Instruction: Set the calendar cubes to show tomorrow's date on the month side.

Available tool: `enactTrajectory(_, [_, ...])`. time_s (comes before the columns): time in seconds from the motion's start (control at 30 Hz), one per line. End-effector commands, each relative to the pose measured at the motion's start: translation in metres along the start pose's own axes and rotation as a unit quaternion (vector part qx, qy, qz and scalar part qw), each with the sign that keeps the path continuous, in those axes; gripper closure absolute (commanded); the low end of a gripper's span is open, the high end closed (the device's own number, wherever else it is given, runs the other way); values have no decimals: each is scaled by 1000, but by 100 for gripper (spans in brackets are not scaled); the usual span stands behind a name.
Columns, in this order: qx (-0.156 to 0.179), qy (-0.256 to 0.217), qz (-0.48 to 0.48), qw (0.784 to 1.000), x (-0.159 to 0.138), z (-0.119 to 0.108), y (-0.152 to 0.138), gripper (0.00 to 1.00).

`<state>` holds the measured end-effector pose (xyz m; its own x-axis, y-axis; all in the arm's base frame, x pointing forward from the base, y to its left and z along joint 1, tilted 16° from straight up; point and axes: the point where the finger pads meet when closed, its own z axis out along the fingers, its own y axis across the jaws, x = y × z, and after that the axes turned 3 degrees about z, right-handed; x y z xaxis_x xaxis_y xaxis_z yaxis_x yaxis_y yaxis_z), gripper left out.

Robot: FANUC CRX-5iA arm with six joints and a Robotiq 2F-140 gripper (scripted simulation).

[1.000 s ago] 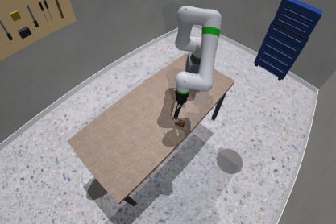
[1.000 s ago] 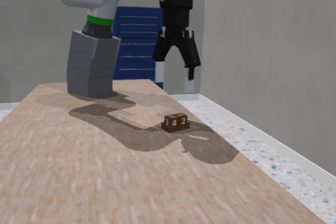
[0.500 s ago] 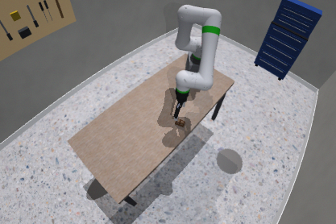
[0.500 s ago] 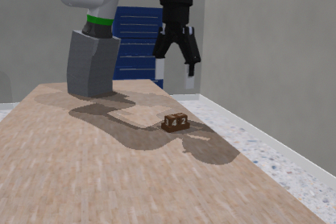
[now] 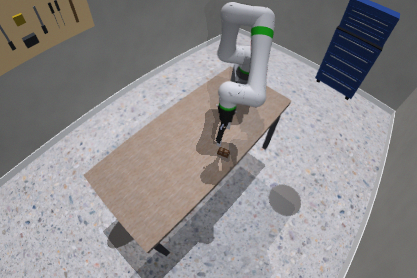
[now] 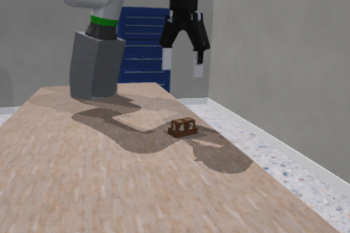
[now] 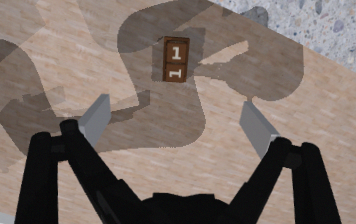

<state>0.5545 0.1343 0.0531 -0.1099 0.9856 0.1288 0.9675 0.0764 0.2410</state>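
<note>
- The gripper [image 6: 184,64] hangs above the table with its 2 fingers spread wide and nothing between them.
- The calendar [image 6: 182,126], a small brown tray holding 2 cubes, sits on the table below the gripper and well apart from it, near the table's long edge.
- In the exterior view its side faces read 4 and 2; a smaller mark at the left end is too blurred to read.
- In the wrist view, the cubes' top faces [image 7: 176,59] both show 1.
- The table [image 5: 151,170] has a pale wood-grain top with dark legs, crossed by the arm's shadows.
- The floor [image 5: 331,150] is speckled terrazzo, bounded by grey walls.
- A blue drawer cabinet [image 5: 358,47] stands by the wall; a pegboard of tools [image 5: 33,30] hangs on another.
</note>
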Motion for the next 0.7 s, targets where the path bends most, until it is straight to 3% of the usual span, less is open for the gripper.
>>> enactTrajectory(0.0, [0, 0, 0, 1000, 0, -7, 0, 0])
enactTrajectory(0.67, [0, 0, 0, 1000, 0, -9, 0, 0])
